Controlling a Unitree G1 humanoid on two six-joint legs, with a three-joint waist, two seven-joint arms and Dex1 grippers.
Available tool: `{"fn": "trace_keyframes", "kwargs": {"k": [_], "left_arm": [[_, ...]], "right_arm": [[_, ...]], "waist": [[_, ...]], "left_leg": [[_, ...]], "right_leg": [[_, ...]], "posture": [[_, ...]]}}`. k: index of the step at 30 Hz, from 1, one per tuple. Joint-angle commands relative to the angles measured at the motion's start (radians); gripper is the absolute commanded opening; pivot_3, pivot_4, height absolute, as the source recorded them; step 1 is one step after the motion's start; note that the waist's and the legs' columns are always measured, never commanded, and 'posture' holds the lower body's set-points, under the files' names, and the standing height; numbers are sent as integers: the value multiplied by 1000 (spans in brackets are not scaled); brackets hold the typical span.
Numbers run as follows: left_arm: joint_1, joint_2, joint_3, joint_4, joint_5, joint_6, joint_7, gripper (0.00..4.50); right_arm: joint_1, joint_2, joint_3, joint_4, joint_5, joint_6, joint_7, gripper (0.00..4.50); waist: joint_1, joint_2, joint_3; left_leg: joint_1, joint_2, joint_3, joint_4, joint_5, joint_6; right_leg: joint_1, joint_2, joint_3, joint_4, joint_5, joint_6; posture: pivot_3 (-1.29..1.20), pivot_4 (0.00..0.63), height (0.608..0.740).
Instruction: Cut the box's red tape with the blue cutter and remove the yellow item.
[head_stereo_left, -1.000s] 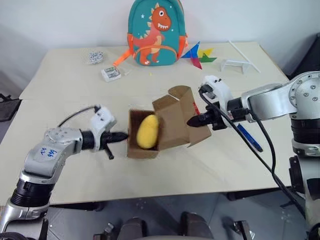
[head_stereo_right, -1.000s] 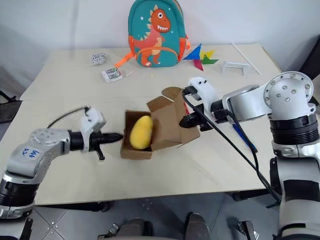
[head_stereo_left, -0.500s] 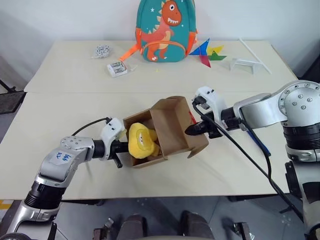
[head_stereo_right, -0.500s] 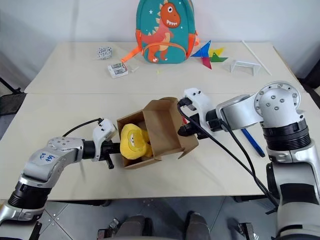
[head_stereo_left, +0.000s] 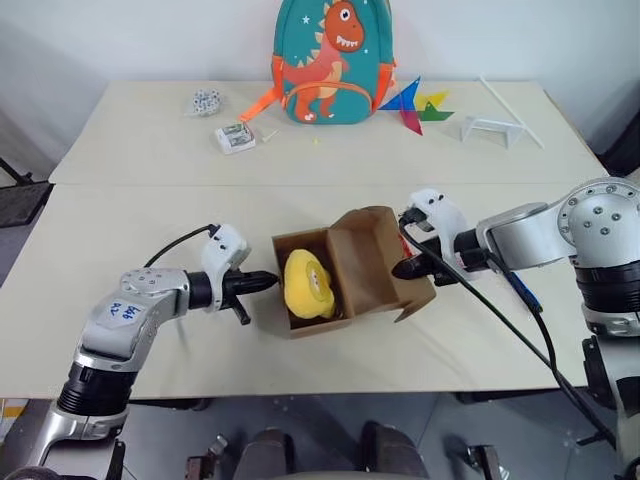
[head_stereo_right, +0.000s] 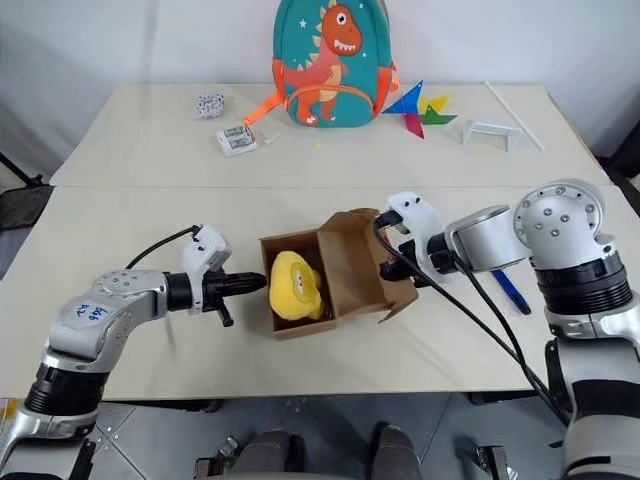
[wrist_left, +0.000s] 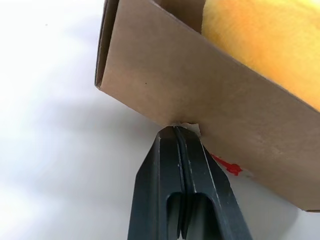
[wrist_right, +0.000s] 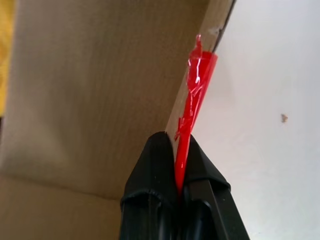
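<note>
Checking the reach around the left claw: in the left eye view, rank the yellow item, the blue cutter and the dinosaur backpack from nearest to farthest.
1. yellow item, in the open box, just right of the left claw.
2. blue cutter, far right, beyond the right arm.
3. dinosaur backpack, at the table's back edge.

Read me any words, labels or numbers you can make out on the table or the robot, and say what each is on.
None can be read.
Left arm: blue handwritten marks, too blurred.
Small white packet near the backpack: print too small.
The box: no print visible.

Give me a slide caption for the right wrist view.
Right gripper shut on the lid edge of the opened box, with the torn red tape pinched between its fingers.
</note>
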Motion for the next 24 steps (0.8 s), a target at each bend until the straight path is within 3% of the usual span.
{"fn": "trace_keyframes", "kwargs": {"k": [1, 3, 6, 17, 24], "left_arm": [[-10, -19, 16, -36, -21, -30, 6, 0], [-20, -50, 26, -19, -32, -41, 17, 0], [-27, -68, 25, 1, -28, -54, 15, 0], [-41, -42, 0, 46, 2, -107, -13, 0], [-35, -30, 8, 51, 4, -118, -15, 0]], "right_arm": [[8, 11, -53, -9, 11, 5, -27, 19], [14, 26, -83, -2, 13, 5, -49, 19], [24, 43, -123, 5, 23, 4, -78, 686], [50, 7, -196, 11, 56, 5, -63, 4410], [81, -51, -279, -75, -61, -75, 132, 4464]], "waist": [[-1, 0, 0], [-1, 0, 0], [-1, 0, 0], [-1, 0, 0], [0, 0, 0]], "left_leg": [[0, 0, 0, 0, 0, 0], [0, 0, 0, 0, 0, 0], [0, 0, 0, 1, 0, 0], [0, 0, 0, 1, 0, 0], [0, 0, 0, 1, 0, 0]], "right_leg": [[0, 0, 0, 0, 0, 0], [0, 0, 0, 0, 0, 0], [0, 0, 0, 0, 0, 0], [0, 0, 0, 0, 0, 0], [0, 0, 0, 0, 0, 0]], "posture": [[0, 150, 740], [0, 150, 740], [0, 150, 740], [0, 150, 740], [0, 150, 740]]}}
